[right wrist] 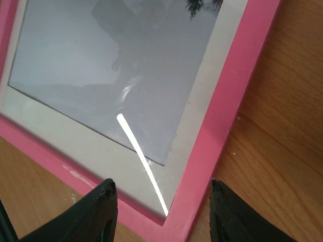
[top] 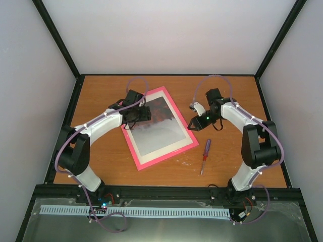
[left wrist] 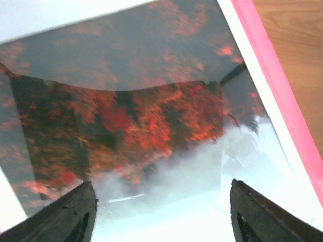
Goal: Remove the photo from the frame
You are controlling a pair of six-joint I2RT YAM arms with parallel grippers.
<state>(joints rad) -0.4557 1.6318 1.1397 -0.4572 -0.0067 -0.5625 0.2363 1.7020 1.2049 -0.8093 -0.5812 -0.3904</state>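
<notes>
The photo [top: 157,127] is seen lying face up inside the frame [top: 166,157], its dark red-and-black end turned toward the far side of the counter [top: 101,96] and its pale grey-white end toward the arms. It is bordered by a pale mat [right wrist: 197,111], and the mat is enclosed by the bright pink border. The frame is laid flat on the counter, a little left of the middle and turned at an angle, so that one corner is pointed toward the near edge.

The left gripper [top: 139,115] is held over the dark end of the photo, near the frame's left edge. In the left wrist view its two fingers [left wrist: 75,214] are spread wide apart, with nothing between them, and the mottled red picture is seen between them. The tips are not touching the surface.

The right gripper [top: 193,124] is placed just beside the frame's right edge. In the right wrist view it is likewise spread, empty, with a corner of the pink border and mat framed between its fingers [right wrist: 101,212]; a thin bright streak is seen across the pale end there.

A red-handled screwdriver [top: 204,156] is laid on the counter to the right of the frame, apart from it.
</notes>
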